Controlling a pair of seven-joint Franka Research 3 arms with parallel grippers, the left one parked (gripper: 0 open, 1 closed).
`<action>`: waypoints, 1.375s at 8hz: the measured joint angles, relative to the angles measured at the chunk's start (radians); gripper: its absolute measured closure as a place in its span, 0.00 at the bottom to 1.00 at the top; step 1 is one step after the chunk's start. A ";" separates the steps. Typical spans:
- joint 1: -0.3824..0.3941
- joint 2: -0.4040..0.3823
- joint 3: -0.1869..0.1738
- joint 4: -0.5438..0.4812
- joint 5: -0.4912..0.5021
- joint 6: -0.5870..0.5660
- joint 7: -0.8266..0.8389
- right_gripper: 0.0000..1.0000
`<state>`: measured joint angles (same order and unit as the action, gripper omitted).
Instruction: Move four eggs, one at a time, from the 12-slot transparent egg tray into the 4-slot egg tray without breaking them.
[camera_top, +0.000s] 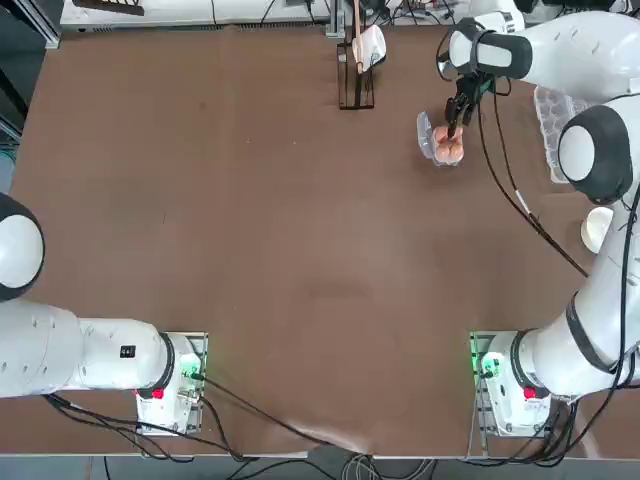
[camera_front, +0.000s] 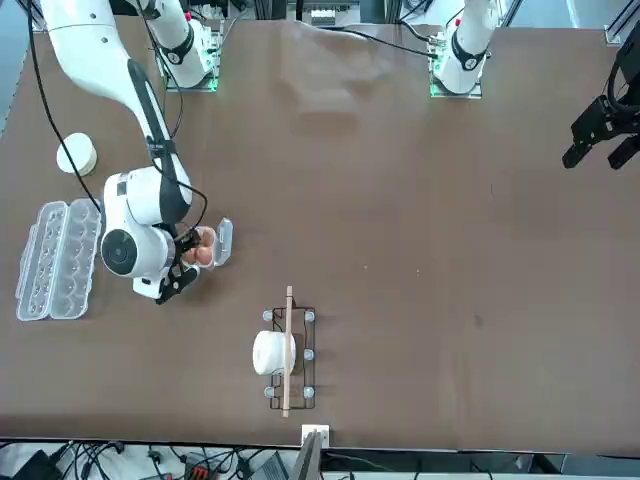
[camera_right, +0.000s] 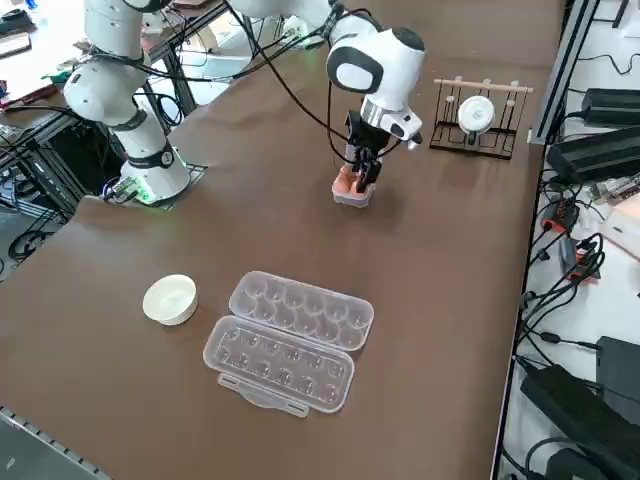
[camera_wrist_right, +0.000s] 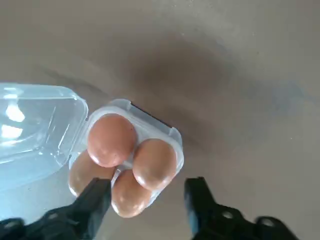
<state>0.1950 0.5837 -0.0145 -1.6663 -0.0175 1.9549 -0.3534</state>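
The 4-slot egg tray (camera_wrist_right: 172, 136) sits on the brown table with its lid flap (camera_wrist_right: 35, 130) folded open beside it. Several orange-brown eggs (camera_wrist_right: 111, 140) fill its cups. My right gripper (camera_wrist_right: 147, 197) hovers just over the tray, open, its fingers (camera_wrist_right: 95, 200) standing either side of one egg (camera_wrist_right: 130, 192) that rests in its cup. From overhead the gripper (camera_top: 453, 128) is above the tray (camera_top: 445, 148) at the far right. The 12-slot transparent egg tray (camera_right: 290, 340) lies open near the table's right edge, and its cups show no eggs.
A white round bowl (camera_right: 170, 299) stands beside the long carton. A black wire rack (camera_top: 356, 75) holding a white item and a wooden stick stands at the far edge, left of the small tray. Cables trail from the arm bases.
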 joint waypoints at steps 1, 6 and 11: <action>0.000 0.000 0.000 0.000 0.000 0.000 0.000 0.00; -0.059 -0.097 -0.010 0.019 0.013 0.011 0.026 0.00; -0.028 -0.329 0.002 0.036 0.016 -0.038 0.309 0.00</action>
<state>0.1673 0.2548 -0.0126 -1.6304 -0.0020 1.9167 -0.0444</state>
